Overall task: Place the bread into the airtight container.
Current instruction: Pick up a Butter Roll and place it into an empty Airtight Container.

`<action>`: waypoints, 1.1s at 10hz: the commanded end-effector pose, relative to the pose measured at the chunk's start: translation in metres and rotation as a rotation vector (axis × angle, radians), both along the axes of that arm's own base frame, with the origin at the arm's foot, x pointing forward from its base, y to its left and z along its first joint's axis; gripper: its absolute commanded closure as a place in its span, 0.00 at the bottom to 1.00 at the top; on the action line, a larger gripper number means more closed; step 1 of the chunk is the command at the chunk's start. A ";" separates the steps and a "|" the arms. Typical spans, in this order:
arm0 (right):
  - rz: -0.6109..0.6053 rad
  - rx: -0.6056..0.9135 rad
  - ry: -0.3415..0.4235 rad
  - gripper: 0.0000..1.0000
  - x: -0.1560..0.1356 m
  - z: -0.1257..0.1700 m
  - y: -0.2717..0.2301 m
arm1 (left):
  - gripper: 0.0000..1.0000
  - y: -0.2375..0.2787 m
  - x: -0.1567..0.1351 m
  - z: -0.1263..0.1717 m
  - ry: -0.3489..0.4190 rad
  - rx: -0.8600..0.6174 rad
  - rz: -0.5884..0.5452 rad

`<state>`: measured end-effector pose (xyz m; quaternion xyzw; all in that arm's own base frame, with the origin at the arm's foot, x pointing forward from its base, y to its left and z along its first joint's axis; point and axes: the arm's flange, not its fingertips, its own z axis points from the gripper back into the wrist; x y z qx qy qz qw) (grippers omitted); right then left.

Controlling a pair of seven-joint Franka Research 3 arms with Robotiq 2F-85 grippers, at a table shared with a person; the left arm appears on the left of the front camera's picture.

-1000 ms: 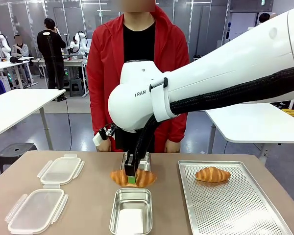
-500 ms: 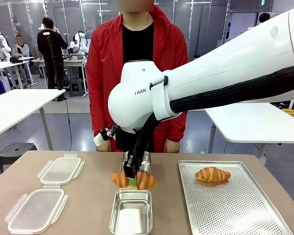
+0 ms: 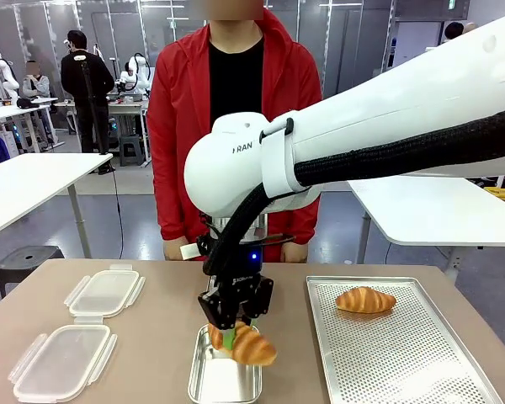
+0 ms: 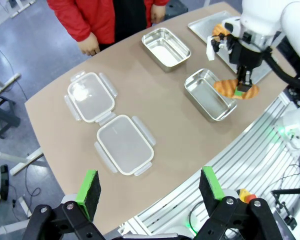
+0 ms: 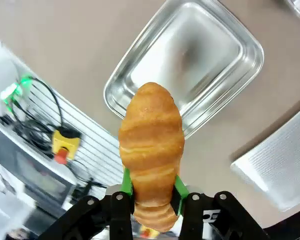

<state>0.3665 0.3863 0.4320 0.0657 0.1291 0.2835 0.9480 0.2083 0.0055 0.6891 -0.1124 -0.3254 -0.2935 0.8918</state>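
Bread (image 3: 246,344) sits clamped in right end effector (image 3: 229,338) above container (image 3: 222,384); arm (image 3: 387,126) reads "FRAN".

A glossy white right arm (image 3: 387,109) is seen across the upper right of the front view, ending in a rounded joint housing (image 3: 227,168) marked with grey "FRAN" lettering. A black corrugated cable sleeve (image 3: 404,156) is run along its underside and is bound by a white strap (image 3: 273,164). The right gripper (image 3: 229,337) is black, with a small blue light above it. At the bottom edge of the left wrist view, the left gripper (image 4: 150,186) is shown with black linkages, silver screws and green pads (image 4: 90,186).
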 end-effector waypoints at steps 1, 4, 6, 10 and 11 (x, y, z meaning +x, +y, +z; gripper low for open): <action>-0.184 -0.026 -0.047 0.69 -0.004 -0.011 0.010 | 0.00 -0.002 0.001 0.003 -0.003 -0.005 -0.016; -0.317 -0.057 -0.143 0.69 -0.003 -0.045 0.021 | 0.00 -0.002 0.001 0.003 -0.003 -0.005 -0.016; -0.381 -0.056 -0.136 0.69 0.000 -0.065 0.027 | 0.00 -0.002 0.001 0.003 -0.003 -0.005 -0.016; -0.409 -0.095 -0.208 0.25 0.009 -0.078 0.029 | 0.00 -0.002 0.001 0.003 -0.003 -0.005 -0.016; -0.408 -0.087 -0.217 0.07 0.011 -0.078 0.027 | 0.00 -0.002 0.001 0.003 -0.003 -0.005 -0.016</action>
